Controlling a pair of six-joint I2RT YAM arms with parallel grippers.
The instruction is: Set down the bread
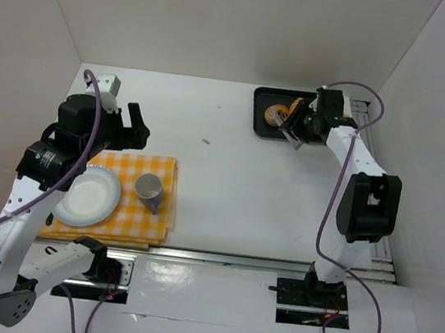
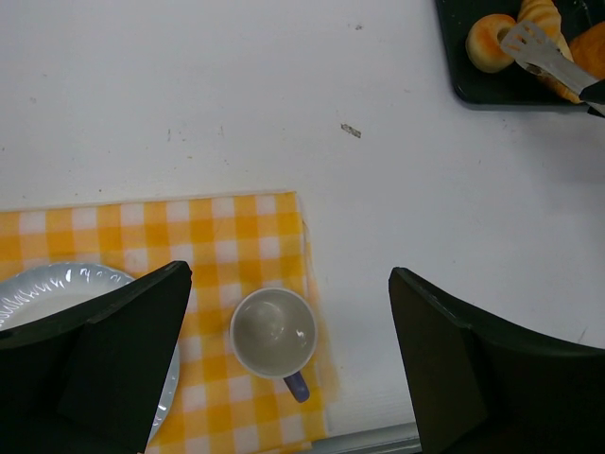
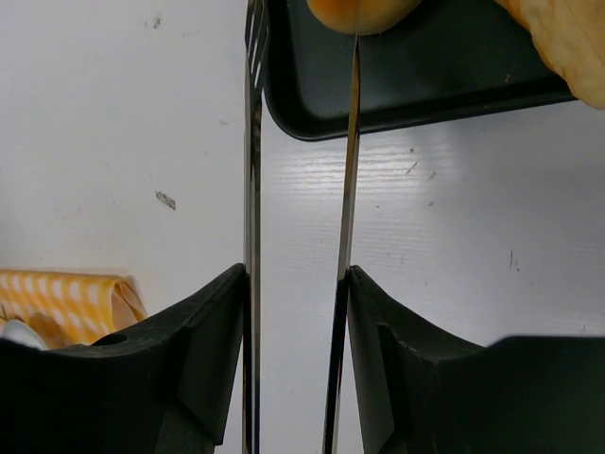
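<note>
A round bread roll (image 1: 274, 114) lies with other golden pastries in a black tray (image 1: 261, 128) at the back right. It also shows in the left wrist view (image 2: 489, 42) and at the top of the right wrist view (image 3: 364, 11). My right gripper (image 1: 315, 121) (image 3: 295, 274) holds metal tongs (image 3: 250, 142). The tong blades stand apart, one over the roll, the other just outside the tray's left rim (image 3: 284, 104). My left gripper (image 1: 133, 125) (image 2: 288, 274) is open and empty, above a yellow checked cloth (image 2: 227, 236).
On the cloth stand a white plate (image 1: 90, 195) (image 2: 43, 295) and a grey cup (image 1: 150, 189) (image 2: 274, 331) with a blue handle. A small white-and-grey box (image 1: 108, 84) is part of my left arm. White walls enclose the table on three sides.
</note>
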